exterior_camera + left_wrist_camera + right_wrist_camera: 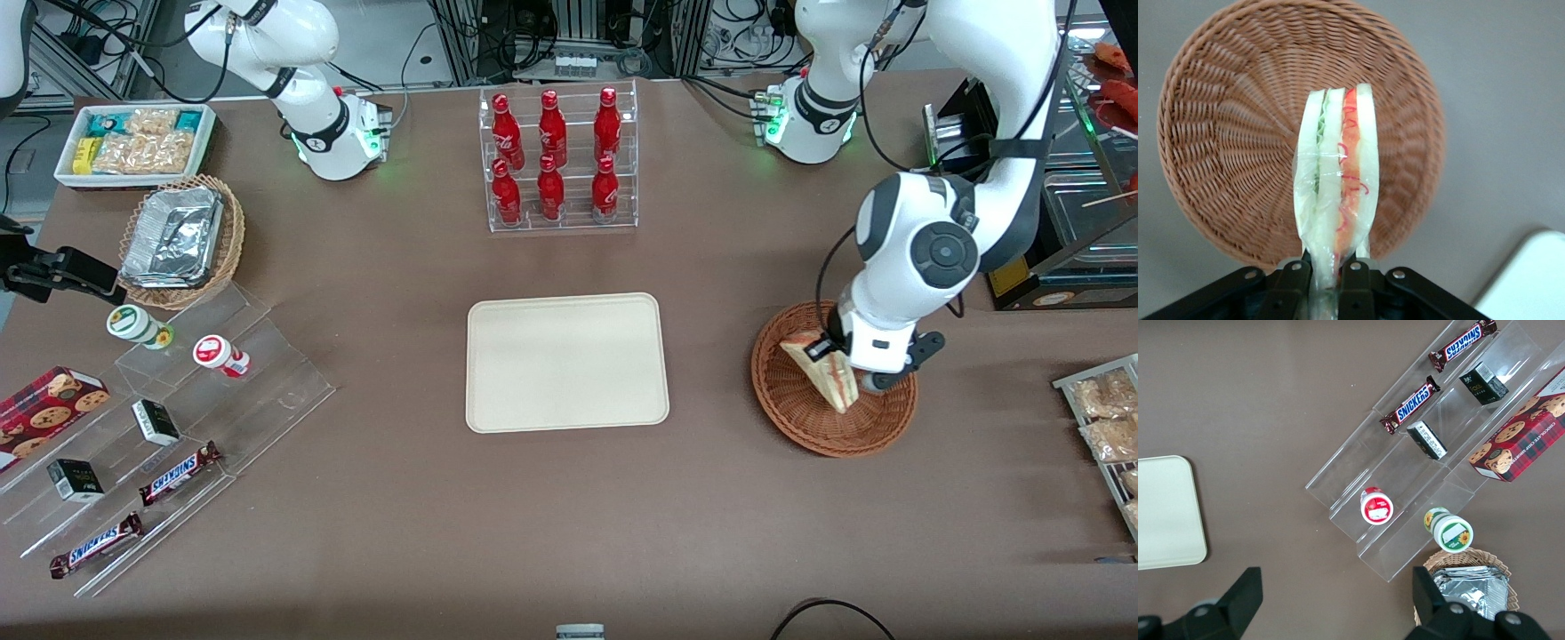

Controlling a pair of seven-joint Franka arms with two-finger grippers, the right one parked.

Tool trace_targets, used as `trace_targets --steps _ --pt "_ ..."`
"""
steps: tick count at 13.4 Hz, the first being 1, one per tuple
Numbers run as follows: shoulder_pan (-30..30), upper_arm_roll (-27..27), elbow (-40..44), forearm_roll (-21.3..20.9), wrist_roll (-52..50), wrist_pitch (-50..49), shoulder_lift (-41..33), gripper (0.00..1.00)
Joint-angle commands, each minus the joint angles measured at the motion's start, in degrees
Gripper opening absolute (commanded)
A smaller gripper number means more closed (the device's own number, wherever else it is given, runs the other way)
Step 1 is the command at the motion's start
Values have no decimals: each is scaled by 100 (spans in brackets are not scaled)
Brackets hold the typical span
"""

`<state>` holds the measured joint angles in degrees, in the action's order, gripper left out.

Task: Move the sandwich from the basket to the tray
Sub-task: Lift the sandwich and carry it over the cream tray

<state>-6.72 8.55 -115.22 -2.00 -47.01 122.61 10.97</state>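
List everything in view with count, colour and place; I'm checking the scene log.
sandwich: 1, pale with red and green layers, held over the basket
basket: 1, reddish-brown wicker, toward the working arm's end
tray: 1, cream, table centre, bare
bottles: 6, red, in a clear rack, farther from the camera than the tray
chocolate bars: 2, brown, on clear steps toward the parked arm's end
gripper: 1, black, jaws shut on the sandwich, above the basket

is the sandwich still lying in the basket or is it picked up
Picked up. The gripper is shut on the sandwich, holding it on edge above the basket, which looks empty. Nothing is on the tray.
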Motion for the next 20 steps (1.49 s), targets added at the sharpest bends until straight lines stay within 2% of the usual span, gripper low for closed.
trace_targets --steps 1,5,9,15,20 --pt "-661 -11 955 -37 16 -728 474 0" --pt "-1699 -20 1931 -11 -107 -914 1387 0" --pt "-2578 -20 3178 -28 -792 -923 2504 0" --pt "-3370 -46 4428 -37 -1416 -914 3551 0" --pt "-3599 -64 4570 -37 -1680 -853 3789 0"
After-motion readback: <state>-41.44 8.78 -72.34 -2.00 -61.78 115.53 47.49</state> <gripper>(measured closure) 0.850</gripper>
